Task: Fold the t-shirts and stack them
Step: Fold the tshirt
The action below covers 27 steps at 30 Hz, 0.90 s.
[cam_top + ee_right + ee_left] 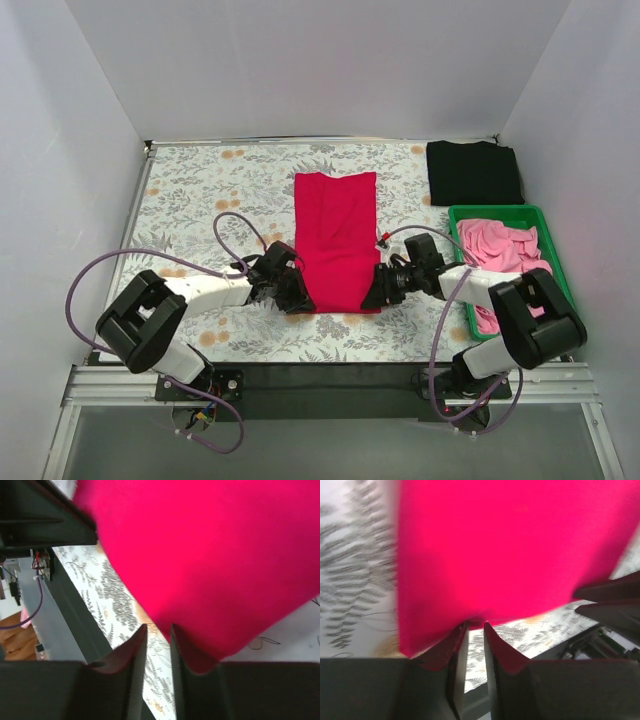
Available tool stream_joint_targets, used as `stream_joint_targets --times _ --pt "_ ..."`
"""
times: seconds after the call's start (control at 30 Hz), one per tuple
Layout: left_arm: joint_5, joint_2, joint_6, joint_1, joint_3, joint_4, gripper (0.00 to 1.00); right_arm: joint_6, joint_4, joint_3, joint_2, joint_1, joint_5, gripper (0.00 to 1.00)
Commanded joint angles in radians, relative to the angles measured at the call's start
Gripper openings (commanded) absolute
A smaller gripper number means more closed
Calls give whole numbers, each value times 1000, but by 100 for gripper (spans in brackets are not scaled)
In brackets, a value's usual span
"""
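You are on the crosswise fold of the crimson t-shirt [336, 240], a long strip at the table's centre. The left gripper [298, 293] meets its 7 o'clock corner and the right gripper [379, 289] its 5 o'clock corner. Both sets of jaws stand nearly together at the hem, but whether they pinch cloth cannot be told. Next, confirm the pinch, then carry the hem evenly toward 12 o'clock.

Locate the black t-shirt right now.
Top external view: the black t-shirt lies folded at the far right of the table, just beyond the green bin, right of the red t-shirt.
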Motion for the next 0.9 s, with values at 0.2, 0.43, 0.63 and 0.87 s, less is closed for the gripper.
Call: stream_joint_targets --times 0.2,0.43,0.63,0.87 --pt "-82 -16 -41 28 -142 -4 17 -51 123 -116 125 -148 -47 22" --pt "-149 -162 -47 32 -58 -121 23 4 74 -47 -41 -149 -125 24" --pt "-159 -94 11 104 128 -106 25 24 46 168 3 -171 -59 25" --pt "-65 190 135 250 339 -41 25 37 48 435 315 -221 -71 25"
